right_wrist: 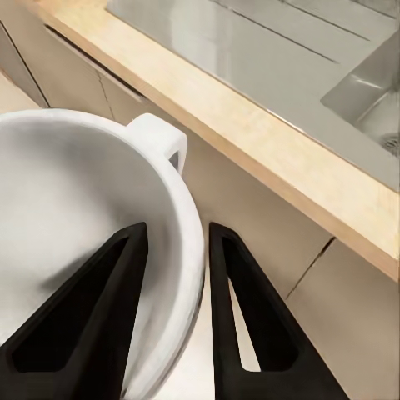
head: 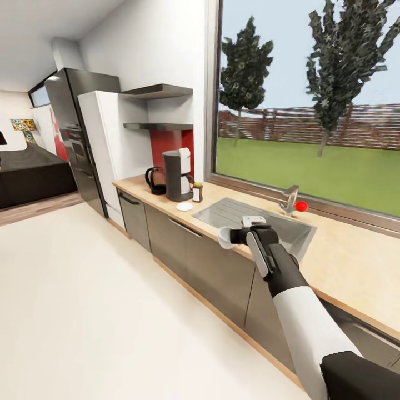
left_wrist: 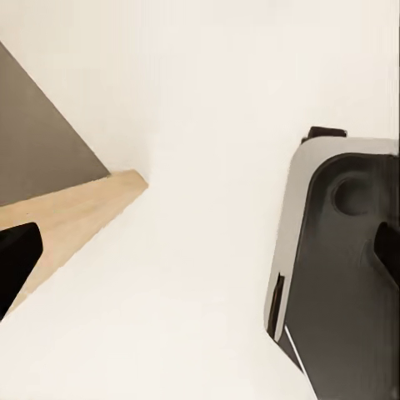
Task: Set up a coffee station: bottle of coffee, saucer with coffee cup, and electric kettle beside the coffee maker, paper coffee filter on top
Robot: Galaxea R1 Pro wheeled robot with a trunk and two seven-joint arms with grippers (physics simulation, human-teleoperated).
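At the far end of the kitchen countertop [head: 344, 261] stands the coffee maker [head: 178, 175]. The electric kettle [head: 155, 180] is on its far side. The bottle of coffee [head: 197, 192] and the saucer [head: 184, 206] sit on its near side. The kitchen shelf [head: 158, 126] above them is bare. My right gripper [head: 234, 236] [right_wrist: 177, 308] is shut on the rim of the white coffee cup [head: 224, 238] [right_wrist: 83, 208], just off the counter's front edge by the sink. The left gripper [left_wrist: 200, 254] hangs open over the floor. I cannot make out the paper coffee filter.
An inset steel sink [head: 289, 236] with a faucet [head: 289, 200] and a red ball [head: 301, 206] lies under the window. Grey drawer fronts [head: 183, 244] run below. A white cabinet [head: 103, 144] and a dark fridge [head: 69, 133] close the counter's far end. The robot's base [left_wrist: 342, 275] shows over pale floor.
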